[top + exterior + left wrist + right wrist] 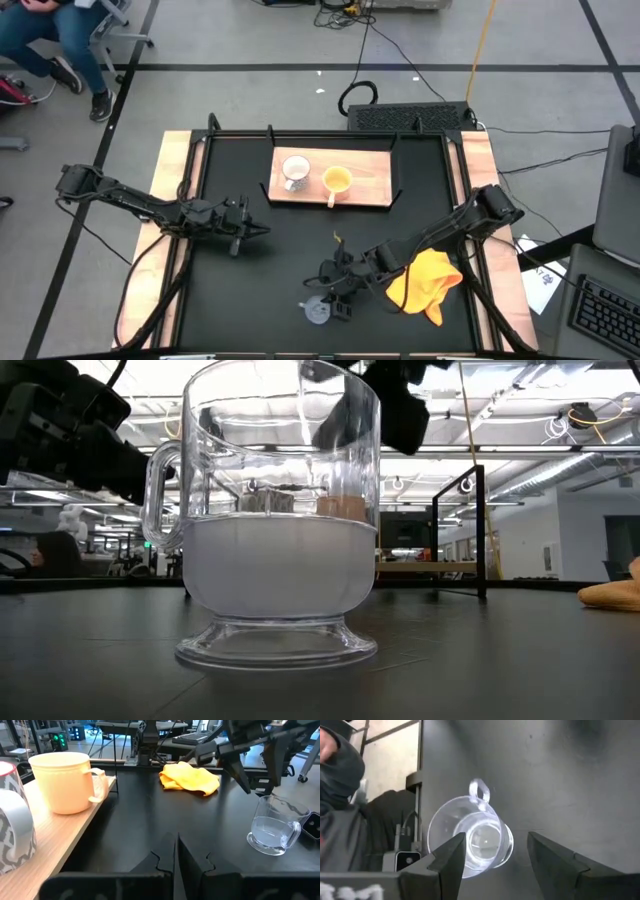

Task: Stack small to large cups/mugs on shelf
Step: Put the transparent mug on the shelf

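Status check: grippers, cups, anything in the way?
Right gripper open, over the glass cup on the table. Left gripper shut, waiting off the shelf. White mug, yellow mug on shelf. Cloth beside, clear of path.

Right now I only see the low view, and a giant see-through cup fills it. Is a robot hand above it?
Observer: Yes. The right gripper hangs just above the clear cup, open, not holding it.
Operator: Where are the other mugs?
Observer: The white mug and the orange-yellow mug stand side by side on the shelf, not stacked.
Operator: And the other arm?
Observer: The left gripper is shut, over the left side of the table, away from the cup.
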{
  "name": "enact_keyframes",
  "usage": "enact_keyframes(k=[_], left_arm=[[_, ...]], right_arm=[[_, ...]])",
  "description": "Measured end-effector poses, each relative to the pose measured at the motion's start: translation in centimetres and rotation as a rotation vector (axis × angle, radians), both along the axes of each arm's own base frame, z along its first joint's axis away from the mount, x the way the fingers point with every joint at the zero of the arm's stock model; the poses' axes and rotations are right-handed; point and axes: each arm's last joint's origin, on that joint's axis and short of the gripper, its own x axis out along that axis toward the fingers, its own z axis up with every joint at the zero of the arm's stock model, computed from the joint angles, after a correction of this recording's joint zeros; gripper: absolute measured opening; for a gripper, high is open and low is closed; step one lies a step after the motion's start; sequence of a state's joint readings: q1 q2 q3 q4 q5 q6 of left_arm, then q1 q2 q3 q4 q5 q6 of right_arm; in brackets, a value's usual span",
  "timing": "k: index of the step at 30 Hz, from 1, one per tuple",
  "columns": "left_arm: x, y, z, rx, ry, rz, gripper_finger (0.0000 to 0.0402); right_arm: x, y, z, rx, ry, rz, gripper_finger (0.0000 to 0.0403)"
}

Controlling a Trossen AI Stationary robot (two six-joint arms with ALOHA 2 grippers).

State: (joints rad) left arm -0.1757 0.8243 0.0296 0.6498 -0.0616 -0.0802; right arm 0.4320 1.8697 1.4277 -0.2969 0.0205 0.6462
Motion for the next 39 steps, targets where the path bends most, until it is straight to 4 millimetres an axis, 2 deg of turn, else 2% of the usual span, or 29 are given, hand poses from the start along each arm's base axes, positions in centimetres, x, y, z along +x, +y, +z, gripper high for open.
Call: enact_keyframes(k=[6, 16, 25, 31, 39], left_arm=[[0.0, 0.0, -0.1, 0.001, 0.008, -0.001, 0.0024], [0.0, 0.0, -0.2, 0.004, 0.020, 0.001, 0.0024], [0.0, 0.0, -0.2, 0.010, 0.020, 0.000, 0.0024], [0.0, 0.0, -0.2, 0.012, 0.020, -0.001, 0.0024], [0.0, 0.0, -0.2, 0.019, 0.020, -0.002, 0.0024]], right_arm=[[0.3, 0.3, -1.5, 0.001, 0.044, -0.007, 0.0201], [0.5, 0.7, -3.0, 0.012, 0.087, -0.007, 0.0201], [0.5, 0.7, -3.1, -0.008, 0.090, 0.011, 0.0193], [0.3, 0.5, -3.2, -0.060, 0.096, 0.062, 0.0140], [0.3, 0.5, -3.2, -0.141, 0.061, 0.168, 0.0017]])
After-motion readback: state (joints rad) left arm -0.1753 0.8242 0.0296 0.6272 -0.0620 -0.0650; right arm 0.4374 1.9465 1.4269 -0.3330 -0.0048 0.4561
